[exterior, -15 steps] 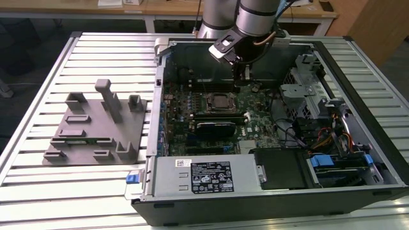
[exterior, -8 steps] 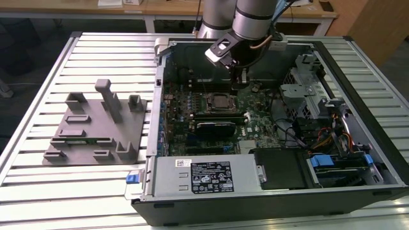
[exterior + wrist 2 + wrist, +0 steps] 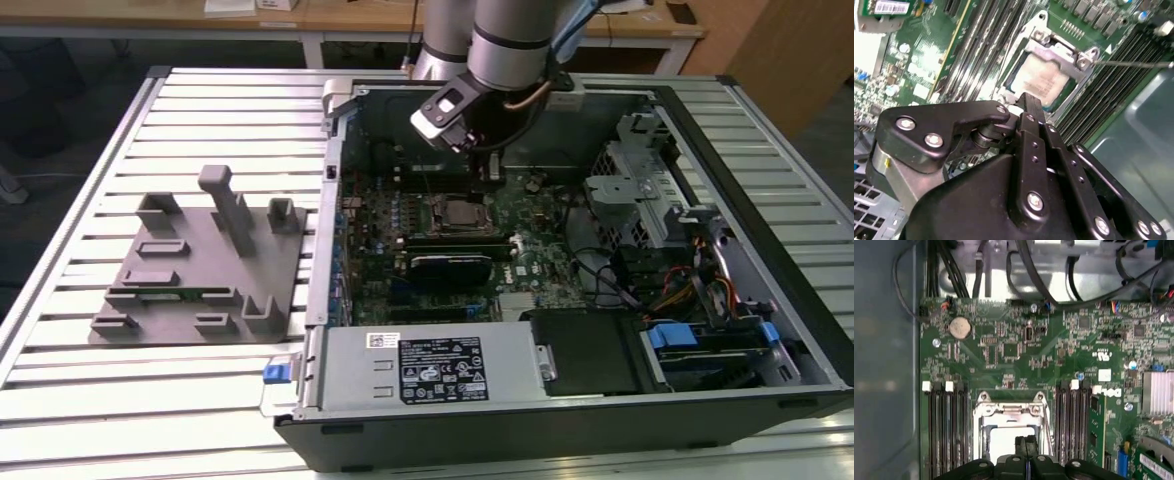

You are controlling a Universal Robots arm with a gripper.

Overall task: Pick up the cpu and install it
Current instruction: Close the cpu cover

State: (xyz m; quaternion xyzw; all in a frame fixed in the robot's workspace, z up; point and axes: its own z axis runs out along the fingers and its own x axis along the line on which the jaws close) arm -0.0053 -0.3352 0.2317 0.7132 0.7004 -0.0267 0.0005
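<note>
Gripper [image 3: 1026, 100], closed and empty, hovers just above the socket [image 3: 1074, 56]; cpu [image 3: 1040, 82] lies flat inside the socket. We judge seating the step in hand; any next move calls for sparing the socket's frame.

You see the cpu [image 3: 1040, 79] lying flat inside the metal socket frame [image 3: 1081, 60] on the green motherboard [image 3: 929, 60], its pale silvery top facing up. In the first wrist view the cpu [image 3: 1004, 437] shows as a bright square between two banks of memory slots [image 3: 946, 430]. In the exterior view the cpu [image 3: 463, 211] sits mid-board.
</note>
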